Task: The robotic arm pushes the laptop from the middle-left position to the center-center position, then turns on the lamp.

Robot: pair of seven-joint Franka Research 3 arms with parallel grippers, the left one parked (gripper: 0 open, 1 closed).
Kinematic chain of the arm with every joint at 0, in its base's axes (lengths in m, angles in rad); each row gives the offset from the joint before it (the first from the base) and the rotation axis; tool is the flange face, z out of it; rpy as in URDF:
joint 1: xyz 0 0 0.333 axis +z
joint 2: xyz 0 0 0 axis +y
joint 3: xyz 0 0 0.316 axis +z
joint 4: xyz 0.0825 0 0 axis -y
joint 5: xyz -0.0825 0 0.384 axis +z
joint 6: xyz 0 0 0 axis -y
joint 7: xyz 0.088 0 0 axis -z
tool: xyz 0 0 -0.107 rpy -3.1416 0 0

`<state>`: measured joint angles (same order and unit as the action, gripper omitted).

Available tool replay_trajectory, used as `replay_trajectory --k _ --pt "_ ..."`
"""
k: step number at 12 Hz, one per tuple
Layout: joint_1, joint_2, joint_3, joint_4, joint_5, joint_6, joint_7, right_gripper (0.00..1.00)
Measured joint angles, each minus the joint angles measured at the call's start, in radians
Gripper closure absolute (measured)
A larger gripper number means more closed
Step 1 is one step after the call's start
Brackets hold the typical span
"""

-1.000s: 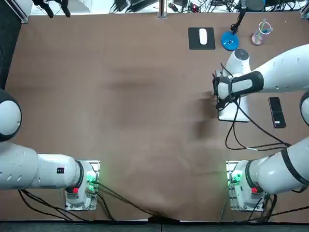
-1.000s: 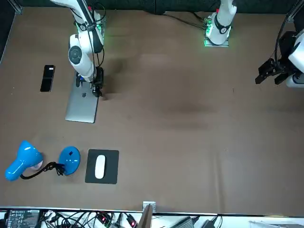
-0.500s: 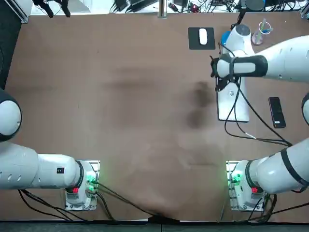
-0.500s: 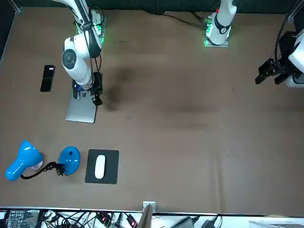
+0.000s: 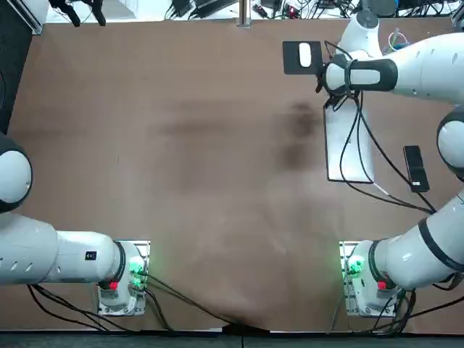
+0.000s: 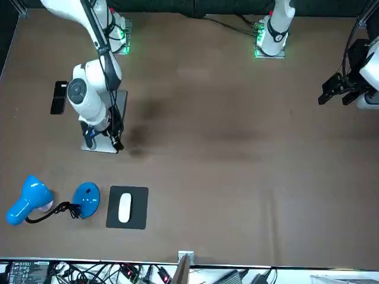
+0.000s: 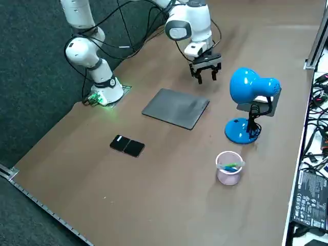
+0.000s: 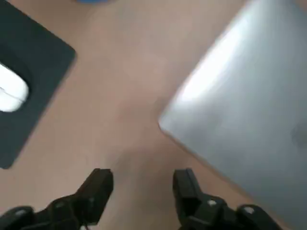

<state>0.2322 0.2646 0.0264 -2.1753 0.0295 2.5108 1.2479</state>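
Note:
The closed silver laptop [image 5: 349,148] lies flat toward the right side of the table, also seen as the laptop [image 7: 177,108] and the laptop [image 8: 249,110]. My right gripper [image 5: 324,93] hangs open just off the laptop's far corner, on the side facing the table's middle, with nothing between its fingers [image 8: 98,184]. It shows too as the gripper [image 7: 206,76] and the gripper [image 6: 115,144]. The blue lamp [image 7: 251,87] stands on its round base [image 6: 87,200] beyond the laptop, unlit, with its head [image 6: 29,200] pointing outward. My arm hides the lamp in the top view.
A white mouse [image 5: 304,52] sits on a black pad [image 5: 292,64] close to the gripper. A black phone [image 5: 415,168] lies to the right of the laptop. A small pink cup [image 7: 229,167] stands near the lamp. Cables run along the far edge.
My right gripper has travelled along the laptop's inner edge, away from the base, to the far corner near the mouse pad. The laptop has stayed put.

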Motion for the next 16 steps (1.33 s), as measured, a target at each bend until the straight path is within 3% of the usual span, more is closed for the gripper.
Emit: replay_trajectory --k 1,3,4,7,8,10,16 --pt "-0.015 0.015 -0.001 0.029 -0.053 0.000 -0.033 0.21" --pt "-0.047 0.053 -0.002 0.091 -0.169 -0.003 -0.075 0.39" --pt "-0.068 0.101 -0.002 0.147 -0.274 -0.011 -0.115 0.47" --pt "-0.090 0.181 -0.002 0.223 -0.322 -0.011 -0.236 0.85" --pt "-0.098 0.209 -0.002 0.252 -0.323 -0.011 -0.286 0.85" --pt "-0.120 0.261 -0.003 0.312 -0.324 -0.011 -0.363 0.98" --pt "-0.194 0.340 -0.004 0.418 -0.324 -0.010 -0.512 0.98"
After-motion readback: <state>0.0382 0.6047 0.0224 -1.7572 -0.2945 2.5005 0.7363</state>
